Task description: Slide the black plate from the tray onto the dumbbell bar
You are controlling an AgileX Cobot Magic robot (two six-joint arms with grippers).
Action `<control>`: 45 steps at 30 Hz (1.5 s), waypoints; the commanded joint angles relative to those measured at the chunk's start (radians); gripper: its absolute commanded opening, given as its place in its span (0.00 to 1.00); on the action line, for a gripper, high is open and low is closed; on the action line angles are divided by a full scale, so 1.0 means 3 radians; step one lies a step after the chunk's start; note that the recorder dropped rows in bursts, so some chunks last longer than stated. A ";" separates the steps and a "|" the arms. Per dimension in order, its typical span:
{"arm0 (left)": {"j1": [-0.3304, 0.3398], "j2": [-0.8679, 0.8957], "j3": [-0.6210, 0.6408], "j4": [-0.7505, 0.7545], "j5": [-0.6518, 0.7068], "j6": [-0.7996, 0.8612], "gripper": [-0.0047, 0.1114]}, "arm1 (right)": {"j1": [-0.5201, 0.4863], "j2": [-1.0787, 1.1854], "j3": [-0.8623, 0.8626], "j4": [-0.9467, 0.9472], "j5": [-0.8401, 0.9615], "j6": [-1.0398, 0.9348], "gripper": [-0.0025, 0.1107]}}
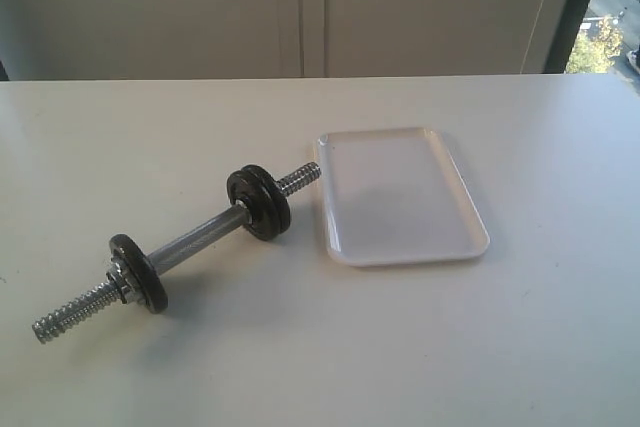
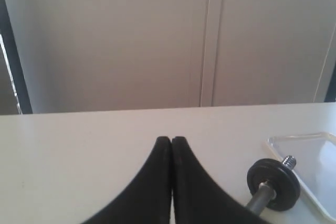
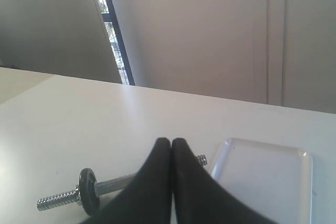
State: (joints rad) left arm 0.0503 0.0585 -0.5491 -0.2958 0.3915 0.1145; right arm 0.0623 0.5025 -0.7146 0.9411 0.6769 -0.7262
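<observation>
- White table (image 1: 520, 347), pale wall behind; strip of window at far right (image 1: 605, 17).
- Dumbbell bar (image 1: 195, 240) lies flat on the table, slanting from near left to far right. Its far threaded tip is just beside the left rim of the tray (image 1: 400, 197) — whether they touch, cannot tell.
- Black plate (image 1: 258, 202) sits on the bar, standing on edge towards the far right end, with bare thread showing between it and the tray.
- A second black disc (image 1: 138, 272) sits towards the near left end, a silver nut (image 1: 120, 282) against its outer face and a long run of thread beyond it.
- Left gripper (image 2: 171, 140): black fingers pressed tip to tip, nothing between them, held above the table left of the plate.
- Right gripper (image 3: 171, 141): fingers likewise closed flat together and holding nothing — bar and tray lie beyond the tips.
</observation>
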 commanded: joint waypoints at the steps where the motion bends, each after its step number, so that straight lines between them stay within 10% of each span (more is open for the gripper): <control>1: -0.0088 -0.0195 0.0004 -0.0035 -0.0020 -0.0010 0.04 | -0.0009 -0.0011 0.0018 0.0010 -0.0006 0.0007 0.02; 19: -0.0105 -0.0195 0.0024 0.0011 -0.0034 -0.0010 0.04 | -0.0009 -0.0011 0.0018 0.0010 -0.0006 0.0007 0.02; 27: -0.0291 -0.0195 0.0552 0.1756 -0.0121 -0.0010 0.04 | -0.0009 -0.0011 0.0018 0.0010 -0.0006 0.0007 0.02; 35: -0.0544 -0.0195 0.1233 0.1251 -0.0083 -0.0060 0.04 | -0.0009 -0.0011 0.0018 0.0010 -0.0006 0.0007 0.02; 40: -0.0544 -0.0195 0.1830 0.0810 -0.1035 -0.0318 0.04 | -0.0009 -0.0011 0.0018 0.0010 -0.0006 0.0007 0.02; 45: -0.0347 -0.0195 0.1830 0.0669 -0.0590 -0.0337 0.04 | -0.0009 -0.0011 0.0018 0.0010 -0.0018 0.0007 0.02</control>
State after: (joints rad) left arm -0.0821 0.0042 -0.0032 -0.0794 0.2023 0.0309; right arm 0.0623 0.5025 -0.7146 0.9396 0.6769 -0.7246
